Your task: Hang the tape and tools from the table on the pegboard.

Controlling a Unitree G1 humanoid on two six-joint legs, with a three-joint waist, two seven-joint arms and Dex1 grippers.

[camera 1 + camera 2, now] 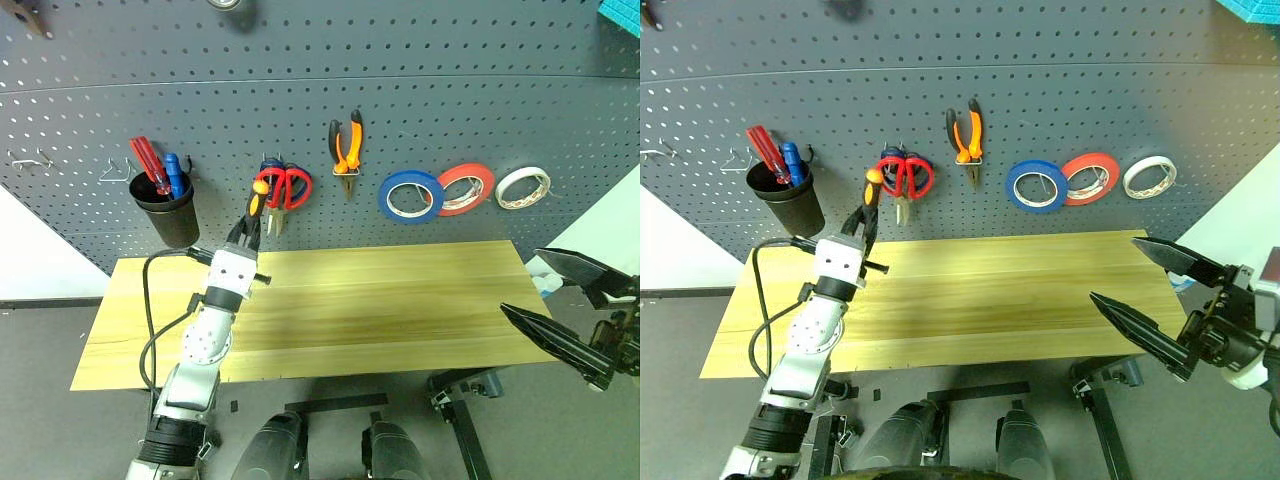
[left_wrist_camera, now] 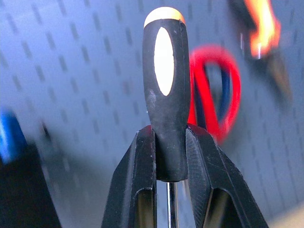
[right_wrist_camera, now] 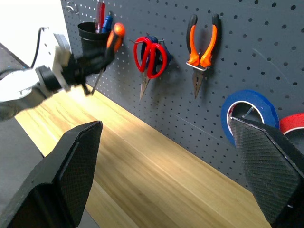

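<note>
My left gripper (image 1: 247, 232) is shut on the small orange-and-black screwdriver (image 2: 166, 95), held handle-up just in front of the pegboard (image 1: 450, 90), beside the red-handled scissors (image 1: 292, 186). The scissors hang on a hook with blue handles showing behind them. The orange-and-black pliers (image 1: 347, 146) hang further right, then the blue tape (image 1: 389, 190) on its own hook. The wooden table (image 1: 380, 310) lies below with a bare top. My right gripper (image 1: 1114, 268) hovers open off the table's right end, holding nothing.
A black cup (image 1: 168, 215) with red and blue handled tools hangs on the pegboard left of the screwdriver. A red roll (image 1: 466, 176) and a white roll (image 1: 522, 187) hang right of the blue tape. Bare wire hooks (image 1: 30, 158) sit at the far left.
</note>
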